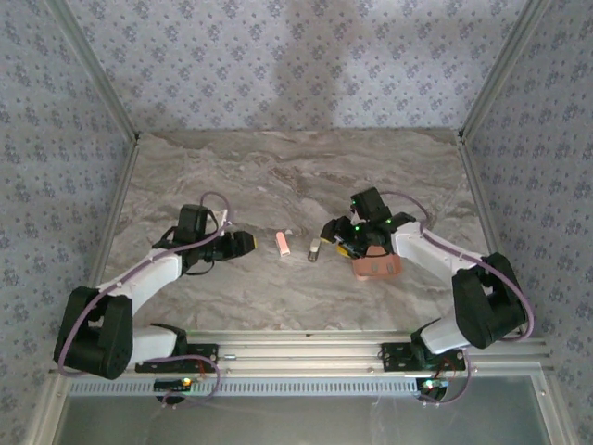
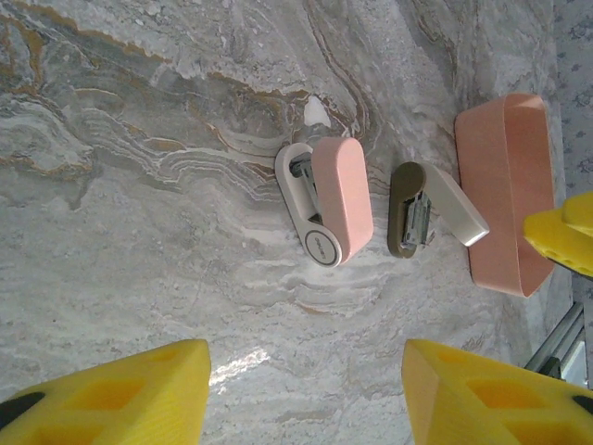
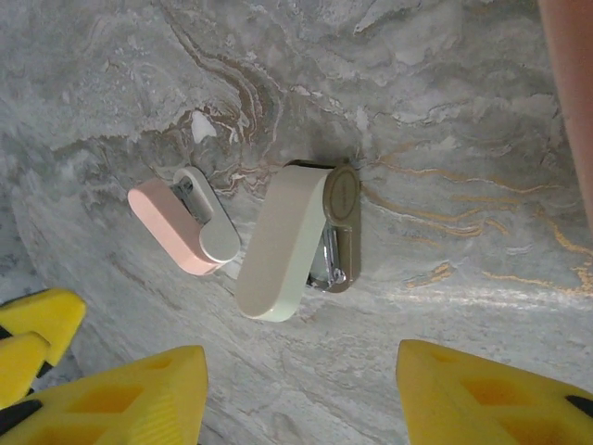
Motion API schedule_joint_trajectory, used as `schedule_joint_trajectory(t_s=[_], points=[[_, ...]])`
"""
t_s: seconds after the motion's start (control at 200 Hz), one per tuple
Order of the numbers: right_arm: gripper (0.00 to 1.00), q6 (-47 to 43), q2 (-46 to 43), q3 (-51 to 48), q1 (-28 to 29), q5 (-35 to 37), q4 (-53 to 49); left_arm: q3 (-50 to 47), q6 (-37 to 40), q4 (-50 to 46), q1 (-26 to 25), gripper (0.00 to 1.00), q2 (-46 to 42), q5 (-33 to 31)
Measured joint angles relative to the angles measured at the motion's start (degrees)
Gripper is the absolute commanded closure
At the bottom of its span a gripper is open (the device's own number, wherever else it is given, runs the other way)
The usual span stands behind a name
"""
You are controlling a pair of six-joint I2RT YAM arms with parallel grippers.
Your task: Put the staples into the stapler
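Top external: pink mini stapler [image 1: 283, 244] is lying midway between left tool [image 2: 304, 366] and right tool [image 3: 301, 371].
Long axis is pointing away from the arm bases; both tools are part open, empty.

Salmon tray [image 2: 505, 185] sits right of centre on the marble surface [image 1: 278, 176], and a beige stapler [image 3: 287, 241] lies open near it.
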Motion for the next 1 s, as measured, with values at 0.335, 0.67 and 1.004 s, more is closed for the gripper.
schedule_joint_trajectory(t_s=[0.335, 0.67, 1.004], points=[[0.44, 3.8, 5.5, 0.0, 1.0, -1.4, 4.4, 0.0, 0.0, 1.2, -0.7, 0.43, 1.3, 0.2], [0.64, 3.9, 10.8, 0.0, 2.7, -2.5, 6.2, 0.0, 0.0, 1.3, -0.7, 0.43, 1.7, 0.2], [0.74, 2.7, 13.4, -0.2, 2.9, -4.7, 9.0, 0.0, 0.0, 1.3, -0.7, 0.43, 2.1, 0.2]])
